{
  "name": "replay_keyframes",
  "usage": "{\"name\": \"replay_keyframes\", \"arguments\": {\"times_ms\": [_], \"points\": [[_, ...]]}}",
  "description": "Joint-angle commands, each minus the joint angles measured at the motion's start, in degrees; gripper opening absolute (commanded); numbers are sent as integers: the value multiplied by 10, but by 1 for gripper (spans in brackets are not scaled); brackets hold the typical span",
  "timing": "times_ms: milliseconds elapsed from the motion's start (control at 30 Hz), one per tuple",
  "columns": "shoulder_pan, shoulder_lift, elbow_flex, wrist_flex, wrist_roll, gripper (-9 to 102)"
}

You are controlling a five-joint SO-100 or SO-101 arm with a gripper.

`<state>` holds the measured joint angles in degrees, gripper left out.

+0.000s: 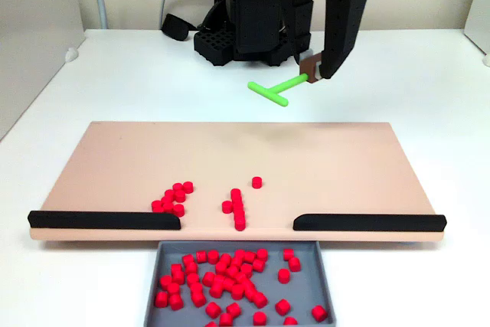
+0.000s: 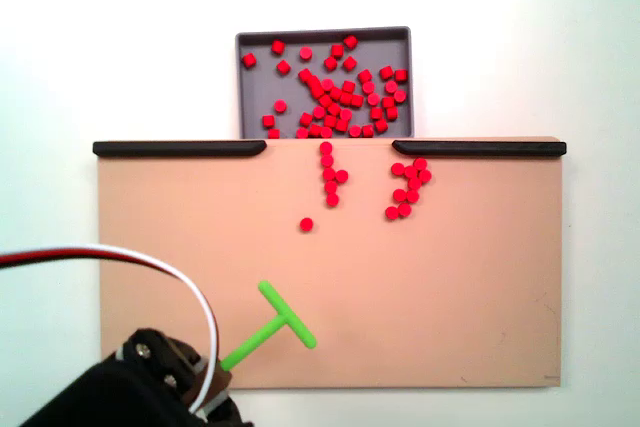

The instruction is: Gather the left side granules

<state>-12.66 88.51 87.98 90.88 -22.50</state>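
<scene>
Both fixed views show the gripper [image 1: 312,76] clenched on the stem of the green T-shaped stick [image 1: 272,89], held above the far edge of the tan board [image 1: 115,158]. Red granules [image 1: 173,197] lie on the board in two small clusters (plus one stray pellet) near its front edge, one behind the left black rail's inner end, the other in line with the gap between the rails [image 1: 103,220]; many more fill the grey tray [image 1: 164,266] touching that edge.

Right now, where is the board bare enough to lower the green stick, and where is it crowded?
The board is bare along both outer ends and its far half below the green stick. Crowding sits near the black rails: granules clustered left, a line at the gap, and the full grey tray.
</scene>
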Motion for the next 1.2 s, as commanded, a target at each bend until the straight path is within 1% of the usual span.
{"name": "replay_keyframes", "arguments": {"times_ms": [0, 200, 433, 667, 833, 967, 1167], "points": [[-9, -4, -14, -37, 91, 0], [-32, -49, -32, -45, 202, 0], [-28, -127, -136, -45, 334, 0], [-25, -207, -221, -45, 378, 0], [-22, -244, -246, -45, 397, 0], [-19, -273, -277, -45, 402, 0], [-11, -287, -279, -45, 391, 0]]}}
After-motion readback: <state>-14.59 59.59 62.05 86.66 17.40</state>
